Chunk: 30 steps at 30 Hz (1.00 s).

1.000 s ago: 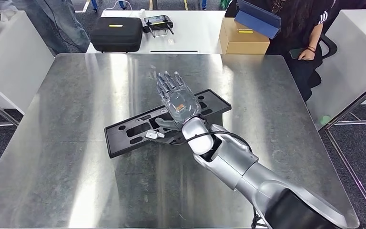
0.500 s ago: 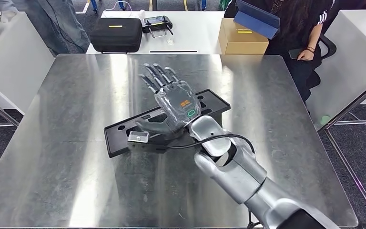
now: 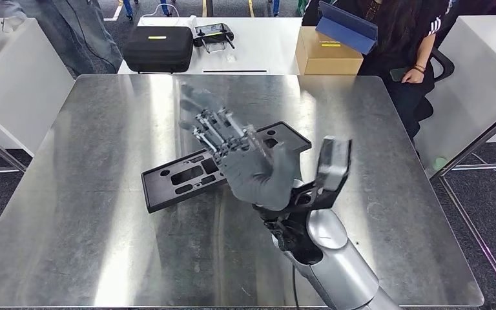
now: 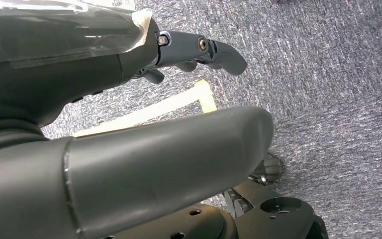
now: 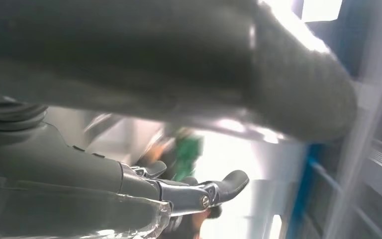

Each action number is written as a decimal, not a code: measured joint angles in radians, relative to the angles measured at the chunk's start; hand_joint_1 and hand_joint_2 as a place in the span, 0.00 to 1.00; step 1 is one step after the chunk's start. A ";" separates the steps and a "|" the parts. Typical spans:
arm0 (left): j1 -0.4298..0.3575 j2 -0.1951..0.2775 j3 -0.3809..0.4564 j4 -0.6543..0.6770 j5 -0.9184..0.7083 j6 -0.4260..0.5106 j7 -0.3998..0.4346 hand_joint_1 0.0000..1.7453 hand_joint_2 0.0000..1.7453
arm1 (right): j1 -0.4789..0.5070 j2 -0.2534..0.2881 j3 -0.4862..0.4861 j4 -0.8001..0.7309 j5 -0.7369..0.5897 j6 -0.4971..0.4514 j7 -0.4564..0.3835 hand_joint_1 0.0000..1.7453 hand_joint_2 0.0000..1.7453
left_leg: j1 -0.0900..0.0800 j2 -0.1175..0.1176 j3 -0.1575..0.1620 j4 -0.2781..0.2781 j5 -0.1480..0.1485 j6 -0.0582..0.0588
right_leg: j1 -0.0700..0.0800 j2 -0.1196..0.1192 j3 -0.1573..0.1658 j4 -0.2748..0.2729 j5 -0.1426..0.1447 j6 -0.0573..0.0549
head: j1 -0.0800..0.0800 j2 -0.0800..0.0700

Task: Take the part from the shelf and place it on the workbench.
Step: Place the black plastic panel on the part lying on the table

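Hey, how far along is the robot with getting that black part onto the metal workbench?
Done, by the look of it: the flat black plastic part with cutouts lies on the brushed steel workbench, nothing gripping it. In hand: nothing. The right robot hand hangs above the part, palm turned up, fingers spread. The left robot hand hangs over grey carpet, holding nothing. Left: probably just pulling the right arm clear of the bench.

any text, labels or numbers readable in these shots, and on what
Nothing can be read.
Yellow label on the black case: too small to read.
Yellow strip on the cardboard box: too small to read.
Black part on the workbench: no print visible.
Right hand: blurred, no marking legible.
Both wrist views: no text.
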State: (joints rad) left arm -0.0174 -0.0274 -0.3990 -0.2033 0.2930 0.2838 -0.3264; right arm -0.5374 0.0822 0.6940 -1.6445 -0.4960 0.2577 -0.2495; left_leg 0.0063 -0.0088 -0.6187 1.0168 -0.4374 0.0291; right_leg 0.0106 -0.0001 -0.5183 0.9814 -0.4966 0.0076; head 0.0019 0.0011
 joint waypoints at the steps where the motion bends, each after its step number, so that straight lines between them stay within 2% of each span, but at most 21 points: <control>1: 0.000 0.000 0.000 0.000 0.001 0.000 0.000 0.00 0.00 | 0.002 0.000 -0.002 -0.003 0.059 0.004 0.000 0.00 0.00 | 0.000 0.000 0.000 0.000 0.000 0.000 | 0.000 0.000 0.000 0.000 0.000 0.000 | 0.000 0.000; 3: 0.000 0.001 0.000 0.000 0.005 0.002 -0.001 0.00 0.00 | 0.005 0.000 -0.004 -0.009 0.047 0.032 0.000 0.00 0.00 | 0.000 0.000 0.001 0.000 0.000 0.000 | 0.000 0.000 0.001 0.000 0.000 0.000 | 0.000 0.000; 6: 0.001 0.001 0.002 0.000 0.021 0.007 -0.009 0.00 0.00 | 0.018 0.007 -0.001 -0.026 -0.108 0.106 0.013 0.00 0.00 | -0.001 0.000 0.001 0.001 -0.001 0.001 | 0.000 0.000 0.002 -0.001 0.000 0.001 | 0.000 0.000; 9: 0.002 0.000 0.009 0.001 0.048 0.011 -0.014 0.00 0.00 | 0.028 0.021 0.020 -0.047 -0.177 0.142 0.035 0.00 0.00 | 0.000 0.001 0.011 -0.014 0.005 0.016 | -0.003 0.001 0.007 -0.008 0.002 0.013 | 0.000 0.000; 10: 0.003 -0.001 0.014 0.001 0.060 0.014 -0.012 0.00 0.00 | 0.028 0.026 0.032 -0.053 -0.183 0.147 0.040 0.00 0.00 | 0.002 0.003 0.019 -0.026 0.011 0.023 | -0.003 0.001 0.003 0.004 -0.006 0.015 | 0.001 0.000; 11: 0.003 -0.003 0.021 0.002 0.072 0.019 -0.009 0.00 0.00 | 0.027 0.030 0.045 -0.059 -0.185 0.150 0.044 0.00 0.00 | 0.006 0.005 0.026 -0.038 0.016 0.027 | -0.003 0.001 -0.010 0.035 -0.026 0.014 | 0.002 0.000; 12: 0.003 -0.006 0.029 0.003 0.084 0.025 -0.003 0.00 0.00 | 0.028 0.032 0.059 -0.063 -0.187 0.151 0.048 0.00 0.00 | 0.009 0.006 0.031 -0.045 0.020 0.029 | -0.006 0.001 -0.034 0.090 -0.053 0.012 | 0.003 0.000; 14: 0.004 -0.013 0.044 0.005 0.102 0.042 0.013 0.00 0.00 | 0.030 0.034 0.084 -0.067 -0.193 0.147 0.058 0.00 0.00 | 0.012 0.006 0.030 -0.047 0.024 0.028 | -0.017 0.001 -0.099 0.228 -0.107 0.014 | 0.005 0.000; 15: 0.006 -0.017 0.050 0.006 0.108 0.050 0.023 0.00 0.00 | 0.031 0.034 0.096 -0.067 -0.198 0.140 0.064 0.00 0.00 | 0.014 0.006 0.028 -0.047 0.025 0.026 | -0.023 0.001 -0.121 0.272 -0.117 0.021 | 0.005 0.000; 16: 0.007 -0.022 0.054 0.007 0.112 0.058 0.035 0.00 0.00 | 0.030 0.035 0.110 -0.067 -0.202 0.132 0.071 0.00 0.00 | 0.017 0.006 0.026 -0.046 0.027 0.021 | -0.030 0.001 -0.124 0.277 -0.110 0.034 | 0.005 0.000; 17: 0.009 -0.029 0.058 0.008 0.113 0.065 0.049 0.00 0.00 | 0.026 0.036 0.124 -0.067 -0.205 0.124 0.076 0.00 0.00 | 0.022 0.006 0.025 -0.045 0.028 0.015 | -0.037 0.000 -0.105 0.239 -0.087 0.050 | 0.005 0.000; 19: 0.010 -0.039 0.062 0.011 0.114 0.076 0.071 0.00 0.00 | 0.016 0.040 0.151 -0.067 -0.206 0.114 0.081 0.00 0.00 | 0.030 0.004 0.018 -0.036 0.029 -0.003 | -0.050 -0.001 -0.031 0.097 -0.030 0.081 | 0.007 0.000; 20: 0.011 -0.043 0.064 0.012 0.114 0.079 0.076 0.00 0.00 | 0.011 0.042 0.160 -0.067 -0.206 0.111 0.082 0.00 0.00 | 0.032 0.003 0.013 -0.030 0.029 -0.014 | -0.052 0.002 -0.006 0.047 -0.008 0.085 | 0.008 0.000; 21: 0.012 -0.047 0.066 0.013 0.113 0.081 0.077 0.00 0.00 | 0.007 0.045 0.168 -0.067 -0.206 0.109 0.083 0.00 0.00 | 0.032 0.001 0.008 -0.024 0.030 -0.025 | -0.052 0.006 0.006 0.021 0.000 0.080 | 0.009 0.000; 24: 0.016 -0.054 0.070 0.015 0.110 0.087 0.092 0.00 0.00 | -0.002 0.052 0.185 -0.066 -0.204 0.107 0.084 0.00 0.00 | 0.037 -0.001 -0.003 -0.020 0.038 -0.050 | -0.048 0.016 -0.011 0.025 0.004 0.044 | 0.007 0.000; 25: 0.017 -0.056 0.070 0.017 0.108 0.090 0.104 0.00 0.00 | -0.007 0.053 0.191 -0.066 -0.197 0.105 0.085 0.00 0.00 | 0.039 0.001 -0.009 -0.010 0.026 -0.054 | -0.048 0.015 -0.017 0.026 0.010 0.032 | 0.005 0.000; 26: 0.018 -0.057 0.070 0.018 0.107 0.094 0.117 0.00 0.00 | -0.013 0.054 0.198 -0.066 -0.185 0.101 0.086 0.00 0.00 | 0.041 0.003 -0.021 0.018 -0.002 -0.055 | -0.049 0.015 -0.024 0.025 0.018 0.021 | 0.003 0.000; 28: 0.018 -0.058 0.071 0.019 0.107 0.103 0.138 0.00 0.00 | -0.024 0.055 0.214 -0.066 -0.153 0.090 0.092 0.00 0.00 | 0.040 0.006 -0.063 0.135 -0.092 -0.055 | -0.043 0.011 -0.039 0.026 0.031 0.002 | 0.000 0.000; 29: 0.018 -0.058 0.071 0.019 0.107 0.105 0.145 0.00 0.00 | -0.026 0.055 0.222 -0.066 -0.138 0.084 0.096 0.00 0.00 | 0.039 0.006 -0.085 0.204 -0.132 -0.055 | -0.038 0.009 -0.048 0.026 0.037 -0.004 | -0.001 0.000; 30: 0.018 -0.058 0.071 0.019 0.107 0.107 0.150 0.00 0.00 | -0.028 0.054 0.232 -0.066 -0.126 0.077 0.101 0.00 0.00 | 0.038 0.006 -0.096 0.254 -0.155 -0.054 | -0.032 0.007 -0.056 0.027 0.043 -0.008 | -0.001 0.000</control>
State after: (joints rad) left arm 0.0010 -0.0851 -0.3281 -0.1839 0.3998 0.3911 -0.1764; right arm -0.5650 0.1367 0.9260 -1.7105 -0.6220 0.3349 -0.1482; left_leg 0.0444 -0.0031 -0.7145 1.2708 -0.5921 -0.0249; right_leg -0.0217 0.0068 -0.5744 1.0080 -0.4539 -0.0004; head 0.0010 0.0011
